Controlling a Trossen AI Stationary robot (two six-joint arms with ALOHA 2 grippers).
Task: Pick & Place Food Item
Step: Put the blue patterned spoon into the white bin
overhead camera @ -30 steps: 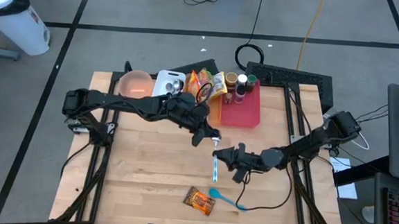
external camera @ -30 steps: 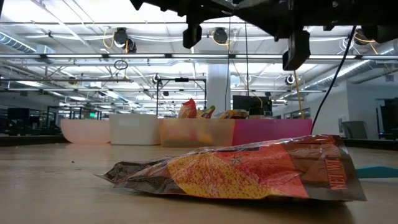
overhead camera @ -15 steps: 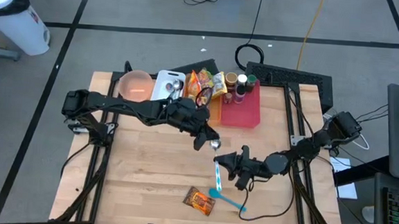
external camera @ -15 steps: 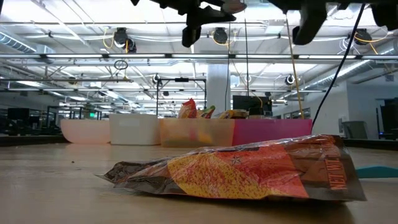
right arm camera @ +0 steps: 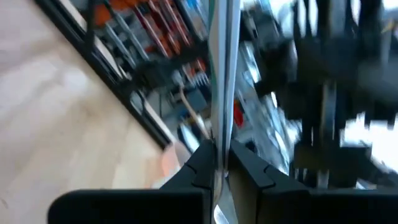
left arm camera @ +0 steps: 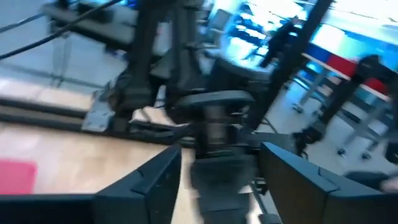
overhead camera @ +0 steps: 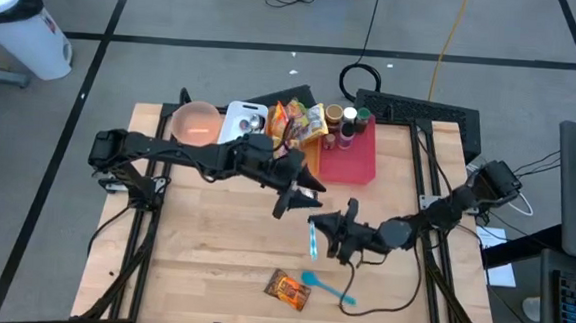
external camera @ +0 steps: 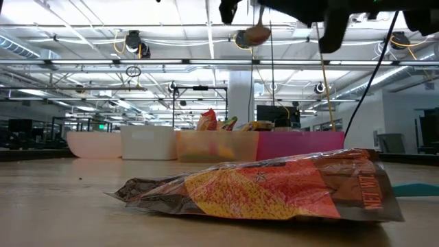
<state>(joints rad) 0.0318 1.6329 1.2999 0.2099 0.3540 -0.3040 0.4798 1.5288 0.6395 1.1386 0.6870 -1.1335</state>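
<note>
the right jaws [overhead camera: 316, 230] are clamped on a spoon [overhead camera: 312, 240] with a light blue handle, held above the table [overhead camera: 213, 247]. the left jaws [overhead camera: 299, 197] stand apart, empty, just beside the spoon's bowl. the snack packet [overhead camera: 287, 289] lies on the table below the right jaws, beside a blue spoon [overhead camera: 326, 286].

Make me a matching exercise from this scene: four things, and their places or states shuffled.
Things:
1. snack packet
2. pink bowl
3. spoon
4. left gripper

Places or states:
A. left end of the row at the table's back edge
B. open, nothing between the fingers
C. lying flat near the front edge
D. clamped in the right gripper, off the table

Pairs: 1-C, 2-A, 3-D, 4-B
</note>
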